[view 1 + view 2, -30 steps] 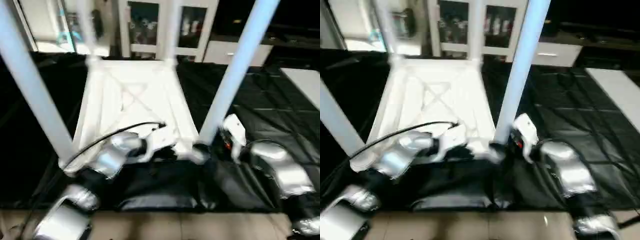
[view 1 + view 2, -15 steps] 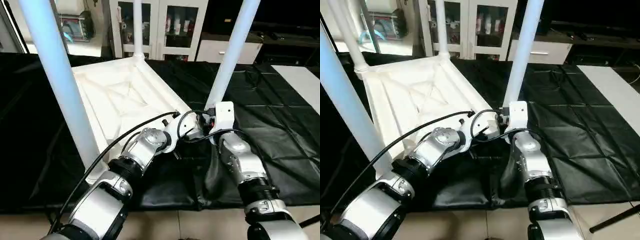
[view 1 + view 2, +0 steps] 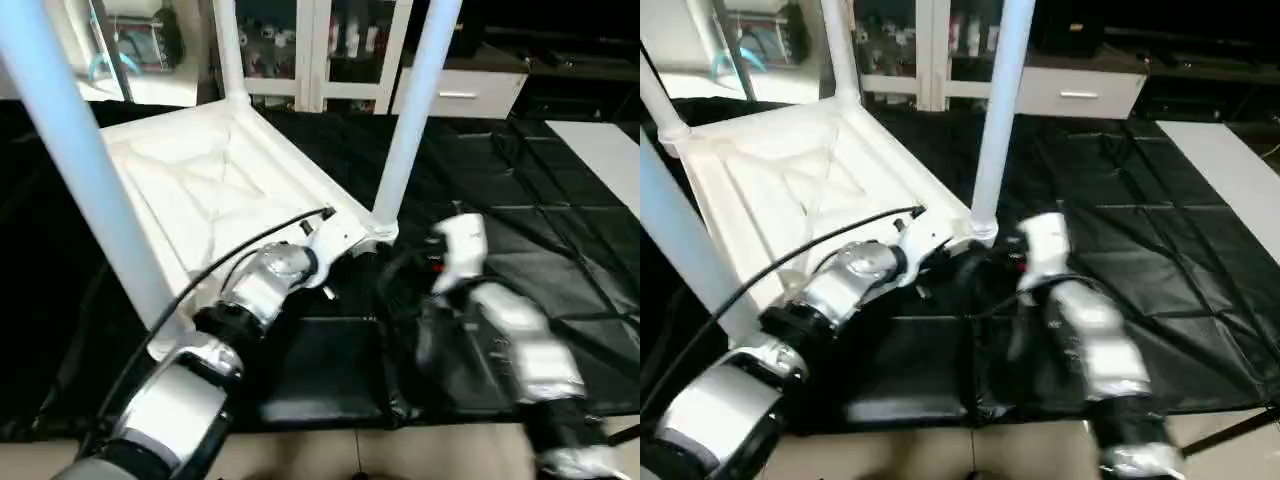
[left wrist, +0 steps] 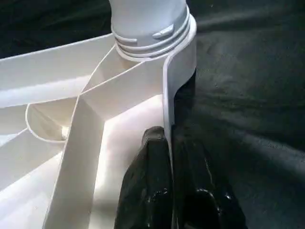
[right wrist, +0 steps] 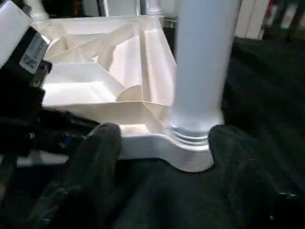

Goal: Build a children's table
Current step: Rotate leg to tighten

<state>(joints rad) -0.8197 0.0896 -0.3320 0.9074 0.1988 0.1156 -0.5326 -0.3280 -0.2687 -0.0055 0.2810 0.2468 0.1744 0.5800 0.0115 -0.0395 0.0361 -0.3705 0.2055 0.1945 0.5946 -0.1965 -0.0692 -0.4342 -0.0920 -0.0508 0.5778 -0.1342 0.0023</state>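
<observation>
From the left eye, the white top lies upside down on a black sheet. Its ribs make an X shape. Four white legs stand up from its corners. One big leg is close on the left. Another leg stands at the near right corner. A third leg stands at the far corner. The left gripper reaches to the top's near edge, just beside the near right leg. A black cable runs along the silver left arm. The right gripper is low on the sheet, just right of that same corner, but it is blurry here.

From the right eye, the same things show. A fourth leg stands at the far left corner. A white cabinet is behind the sheet.

From the left wrist, the two black fingers are pinched shut on the thin rim of the top, one finger on each side. The leg's ringed base sits in its round socket just past them.

From the right wrist, the two black fingers stand wide apart. The leg stands beyond their tips, and they do not touch it. The left gripper's black wrist block shows at one side, near the top's edge.
</observation>
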